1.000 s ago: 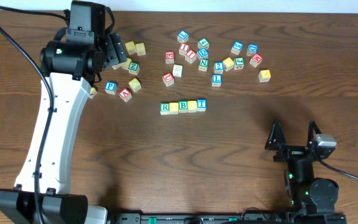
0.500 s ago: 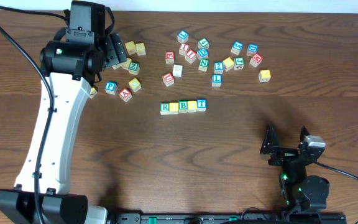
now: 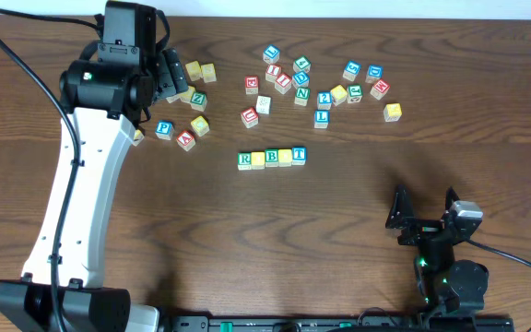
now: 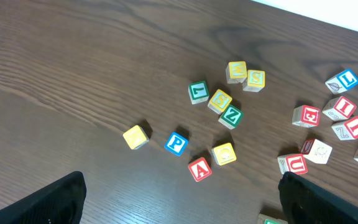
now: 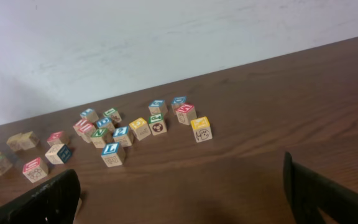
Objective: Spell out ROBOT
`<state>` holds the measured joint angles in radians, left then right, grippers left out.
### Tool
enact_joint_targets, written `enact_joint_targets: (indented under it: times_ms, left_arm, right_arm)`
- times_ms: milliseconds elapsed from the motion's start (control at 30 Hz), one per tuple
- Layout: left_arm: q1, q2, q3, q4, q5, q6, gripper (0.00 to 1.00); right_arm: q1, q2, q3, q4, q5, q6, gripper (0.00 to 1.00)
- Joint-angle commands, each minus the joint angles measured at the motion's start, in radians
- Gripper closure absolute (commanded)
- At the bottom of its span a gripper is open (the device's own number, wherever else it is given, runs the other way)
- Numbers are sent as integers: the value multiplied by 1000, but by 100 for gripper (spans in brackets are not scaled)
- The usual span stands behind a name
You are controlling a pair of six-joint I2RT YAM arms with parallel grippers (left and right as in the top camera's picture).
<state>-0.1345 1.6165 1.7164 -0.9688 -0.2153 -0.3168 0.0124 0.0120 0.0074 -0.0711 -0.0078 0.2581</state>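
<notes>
A row of wooden letter blocks [image 3: 272,158] lies mid-table, reading R, a yellow block, B, a yellow block, T. Loose letter blocks [image 3: 321,85] lie scattered along the far side. My left gripper [image 3: 169,76] is open and empty, raised over the far-left blocks; in the left wrist view its fingers [image 4: 182,199] frame the P block [image 4: 176,143] and A block [image 4: 199,168]. My right gripper [image 3: 423,210] is open and empty near the front right; in the right wrist view its fingers [image 5: 182,193] sit well above bare table.
A lone yellow block [image 3: 393,112] lies at the far right of the scatter. The blue L block [image 3: 321,118] lies nearest the row; it also shows in the right wrist view [image 5: 111,153]. The left arm's white link [image 3: 76,194] spans the left side.
The right arm drew back toward the front edge and lowered between one second and half a second ago, then held still. The left arm and blocks have not moved.
</notes>
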Motion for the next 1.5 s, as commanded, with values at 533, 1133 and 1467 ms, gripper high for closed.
enact_joint_targets:
  times_ms: [533,1133,1467]
  left_arm:
    - [10,-18,1,-46,-18,17,2]
    - [64,-616,-745,512,16,43,2]
    - [158,-1029,-1273,908,235,252,2]
  right_arm:
    - [-4,-6,-2,-4,-6,-5,1]
    - [-4,-6,-2,-3,-6,-5,1]
    - [-4,-6,-2,-4,-6,-5,1]
